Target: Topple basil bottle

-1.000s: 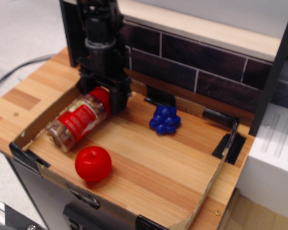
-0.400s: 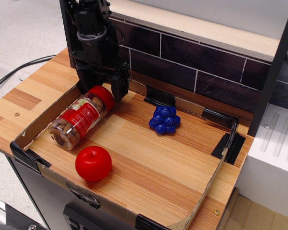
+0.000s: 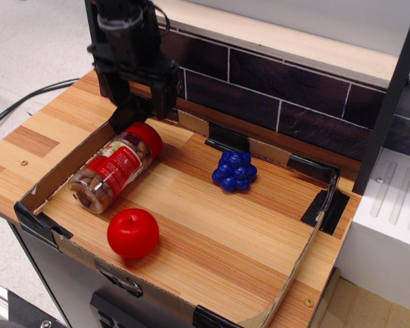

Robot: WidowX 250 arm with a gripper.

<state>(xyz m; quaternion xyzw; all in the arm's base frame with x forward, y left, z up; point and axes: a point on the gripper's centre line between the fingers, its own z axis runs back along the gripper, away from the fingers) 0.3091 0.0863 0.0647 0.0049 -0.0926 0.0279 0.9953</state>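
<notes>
The basil bottle [image 3: 112,166] lies on its side at the left of the wooden tray floor [image 3: 212,225], red cap toward the back, clear base toward the front left. It has a red label and brownish contents. My black gripper [image 3: 138,96] hangs above and behind the cap, apart from the bottle. Its jaws stand open and hold nothing.
A red apple [image 3: 132,233] sits in front of the bottle, near the tray's front edge. A bunch of blue grapes [image 3: 234,171] lies mid-tray. Low cardboard walls [image 3: 55,179] ring the tray. A dark tile wall [image 3: 287,96] stands behind and a white unit [image 3: 389,225] to the right.
My gripper has risen and drawn back from the bottle's cap, letting go of it. The bottle stays lying on its side, barely shifted.
</notes>
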